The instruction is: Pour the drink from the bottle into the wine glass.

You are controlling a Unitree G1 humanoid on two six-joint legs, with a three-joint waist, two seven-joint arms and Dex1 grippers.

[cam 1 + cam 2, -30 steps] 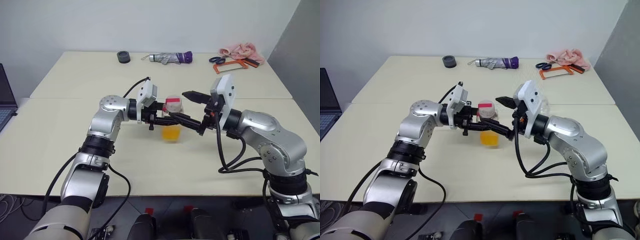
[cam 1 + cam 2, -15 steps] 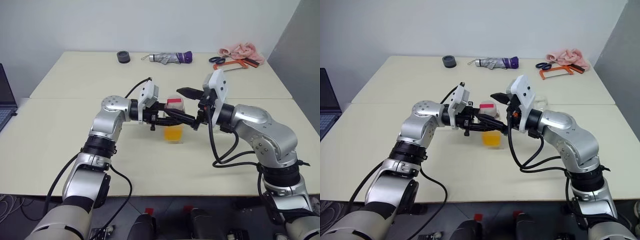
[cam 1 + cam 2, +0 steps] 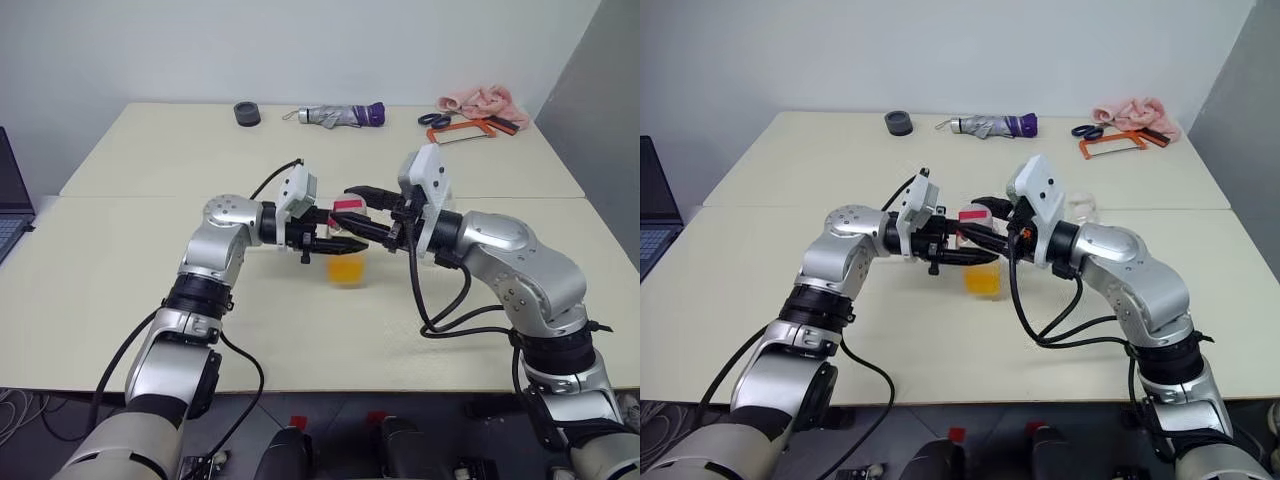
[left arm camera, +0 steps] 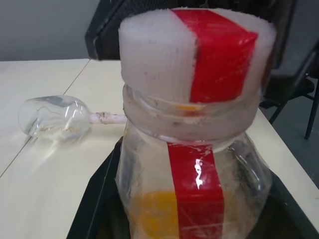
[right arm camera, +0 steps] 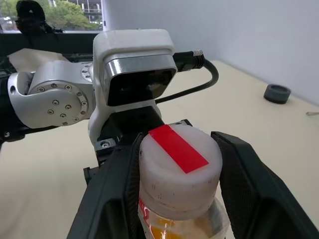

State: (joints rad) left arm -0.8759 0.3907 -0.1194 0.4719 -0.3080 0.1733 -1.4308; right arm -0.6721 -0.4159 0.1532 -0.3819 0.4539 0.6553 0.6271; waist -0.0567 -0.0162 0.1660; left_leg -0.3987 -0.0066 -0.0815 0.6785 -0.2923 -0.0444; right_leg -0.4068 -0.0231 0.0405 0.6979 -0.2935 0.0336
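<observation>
Your right gripper (image 5: 174, 184) has its 2 fingers set either side of the white-and-red cap (image 5: 178, 162), though I cannot tell whether they press it. Your left gripper (image 3: 335, 238) clamps the bottle (image 4: 192, 164) upright above the table (image 3: 150, 290). The drink (image 3: 346, 268) fills its lower part. The wine glass (image 4: 55, 118) lies tipped over beyond.

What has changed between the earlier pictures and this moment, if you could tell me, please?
The right gripper has moved in toward the bottle and its fingers, wide apart a second ago, have closed in around the cap. The left gripper stays shut on the bottle's body. The wine glass and the things at the table's far edge are unchanged.
</observation>
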